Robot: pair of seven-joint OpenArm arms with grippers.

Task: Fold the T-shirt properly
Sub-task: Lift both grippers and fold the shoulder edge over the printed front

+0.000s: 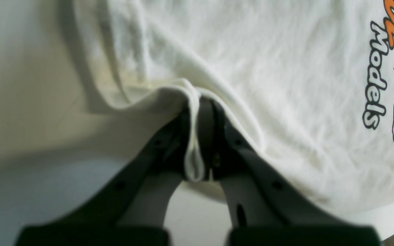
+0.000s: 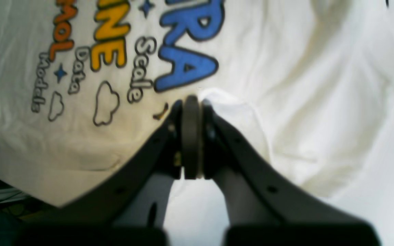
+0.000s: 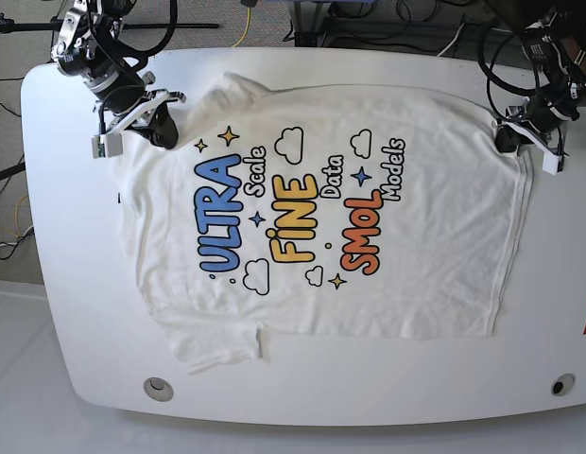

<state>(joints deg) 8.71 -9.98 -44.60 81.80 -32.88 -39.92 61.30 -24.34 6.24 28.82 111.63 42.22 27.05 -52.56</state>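
The white T-shirt (image 3: 435, 236) is spread out, print up, its far side held up off the table by both grippers, showing blue "ULTRA", yellow "FINE" and orange "SMOL". My left gripper (image 3: 508, 140) is at the shirt's far right corner. In the left wrist view it (image 1: 200, 102) is shut on a fold of the shirt's hem (image 1: 194, 160), with the shirt (image 1: 251, 51) beyond it. My right gripper (image 3: 165, 135) is at the shirt's far left edge. In the right wrist view it (image 2: 192, 100) is shut, with cloth of the shirt (image 2: 286, 85) bunched at its tips.
The white table (image 3: 76, 284) has round holes at its near left (image 3: 158, 387) and near right (image 3: 558, 385) corners. One sleeve (image 3: 217, 345) lies rumpled at the near left. Cables and stands run behind the far edge (image 3: 369, 24).
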